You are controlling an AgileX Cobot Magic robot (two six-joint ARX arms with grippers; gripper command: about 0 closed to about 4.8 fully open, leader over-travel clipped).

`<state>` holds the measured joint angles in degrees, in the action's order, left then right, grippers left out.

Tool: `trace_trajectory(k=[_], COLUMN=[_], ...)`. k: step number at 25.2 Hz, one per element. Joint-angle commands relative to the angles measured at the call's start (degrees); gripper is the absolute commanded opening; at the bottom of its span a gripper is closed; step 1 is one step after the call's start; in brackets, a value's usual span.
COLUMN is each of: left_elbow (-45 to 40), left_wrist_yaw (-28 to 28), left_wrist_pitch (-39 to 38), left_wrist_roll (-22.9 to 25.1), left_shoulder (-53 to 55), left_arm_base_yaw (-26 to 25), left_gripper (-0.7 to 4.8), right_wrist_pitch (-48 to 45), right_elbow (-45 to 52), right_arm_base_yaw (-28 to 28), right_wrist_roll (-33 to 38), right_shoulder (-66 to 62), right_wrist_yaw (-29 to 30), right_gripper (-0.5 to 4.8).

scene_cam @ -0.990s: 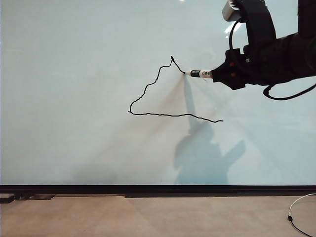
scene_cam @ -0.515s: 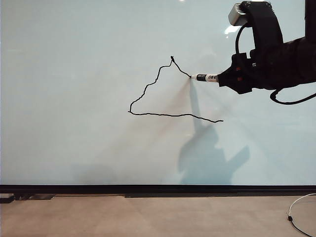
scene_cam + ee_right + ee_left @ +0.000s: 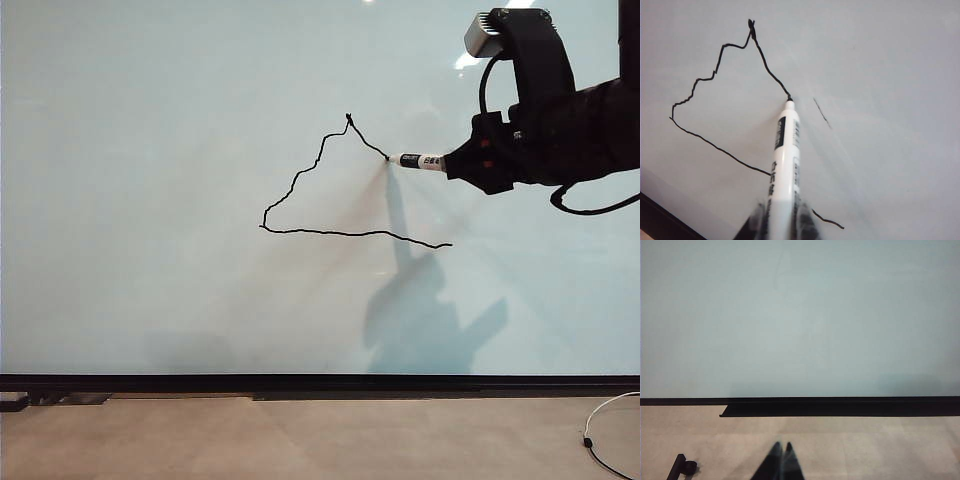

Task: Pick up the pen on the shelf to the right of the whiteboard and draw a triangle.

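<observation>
Glossy and pale, the whiteboard (image 3: pixel 150 200) fills my view. I see the right gripper (image 3: pixel 780 222) clamped on the pen (image 3: pixel 784 160), tip touching the unfinished triangle (image 3: pixel 330 190) (its right side stops partway down). Down low, the left gripper (image 3: pixel 781 452) sits pinched closed, holding nothing.

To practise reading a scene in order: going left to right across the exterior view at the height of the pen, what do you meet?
Bare whiteboard → unfinished triangle outline → pen, tip at the line's end → right pincer, shut on the pen.
</observation>
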<state>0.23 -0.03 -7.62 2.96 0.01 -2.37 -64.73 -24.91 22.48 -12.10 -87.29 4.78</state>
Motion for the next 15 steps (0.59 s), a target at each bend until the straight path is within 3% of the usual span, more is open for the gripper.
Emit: trace_trajectory(k=[1, 15], left_elbow=[0.2, 0.2], left_wrist_yaw=[0.24, 0.24], left_wrist_pitch=[0.39, 0.37], left_wrist_roll=[0.02, 0.02], left_shoulder=[0.0, 0.0], left_arm_base_yaw=[0.02, 0.02], left_gripper=[-0.05, -0.05], right_wrist_pitch=[0.24, 0.26], right_elbow=[0.07, 1.49], right_arm_base_yaw=[-0.24, -2.1], right_wrist_roll=[0.28, 0.7], right_shoulder=[0.15, 0.13], right_wrist_yaw=[-1.46, -0.72], right_gripper=[-0.04, -0.04])
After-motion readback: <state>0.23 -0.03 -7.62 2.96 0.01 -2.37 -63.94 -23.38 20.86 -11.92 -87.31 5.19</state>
